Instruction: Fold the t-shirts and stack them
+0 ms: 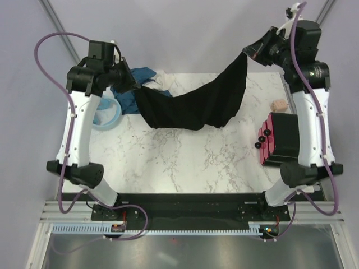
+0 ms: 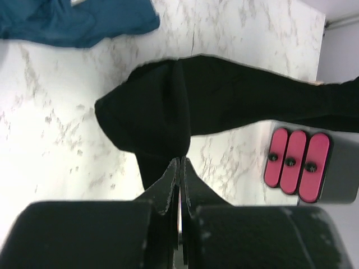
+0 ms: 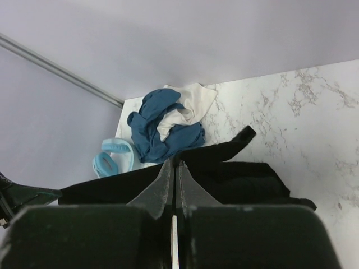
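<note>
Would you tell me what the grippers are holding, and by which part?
Both hold one black t-shirt: the left gripper pinches one end and the right gripper the opposite end, so it sags between them.

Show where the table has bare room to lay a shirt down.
Bare marble table across the near half, bordered by the hanging black t-shirt, the light blue item on the left and the black box on the right. Crowded: the far left corner, with the teal and white shirt pile.
</note>
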`<state>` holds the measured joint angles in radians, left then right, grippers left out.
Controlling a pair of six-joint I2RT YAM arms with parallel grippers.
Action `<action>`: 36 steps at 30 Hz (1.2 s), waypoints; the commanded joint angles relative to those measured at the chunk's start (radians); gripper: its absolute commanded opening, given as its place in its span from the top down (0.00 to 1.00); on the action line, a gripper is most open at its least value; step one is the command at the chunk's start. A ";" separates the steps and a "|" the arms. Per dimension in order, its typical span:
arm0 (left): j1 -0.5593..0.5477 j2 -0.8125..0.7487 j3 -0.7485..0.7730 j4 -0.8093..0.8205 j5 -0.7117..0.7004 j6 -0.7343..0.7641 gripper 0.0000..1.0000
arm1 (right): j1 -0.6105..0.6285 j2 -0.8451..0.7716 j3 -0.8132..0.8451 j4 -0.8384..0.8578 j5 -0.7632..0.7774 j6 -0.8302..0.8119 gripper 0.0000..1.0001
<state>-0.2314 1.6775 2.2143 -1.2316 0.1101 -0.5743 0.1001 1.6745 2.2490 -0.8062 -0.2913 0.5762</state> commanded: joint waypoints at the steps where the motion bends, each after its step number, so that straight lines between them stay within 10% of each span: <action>1: -0.002 -0.108 -0.248 -0.078 -0.029 0.027 0.98 | -0.003 -0.180 -0.260 -0.036 0.044 -0.025 1.00; 8: -0.003 -0.114 -0.877 0.041 -0.007 0.051 0.98 | -0.003 -0.372 -0.767 -0.108 0.040 -0.032 1.00; 20: -0.011 -0.102 -1.119 0.064 -0.044 0.082 0.98 | -0.005 -0.496 -0.850 -0.261 0.104 -0.058 1.00; 36: 0.010 -0.311 -0.611 -0.042 -0.497 -0.082 0.98 | -0.003 -0.452 -0.292 -0.178 0.489 -0.121 1.00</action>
<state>-0.2379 1.4170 1.5043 -1.2030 -0.2169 -0.6060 0.0998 1.2057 1.7725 -1.0176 0.0116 0.5076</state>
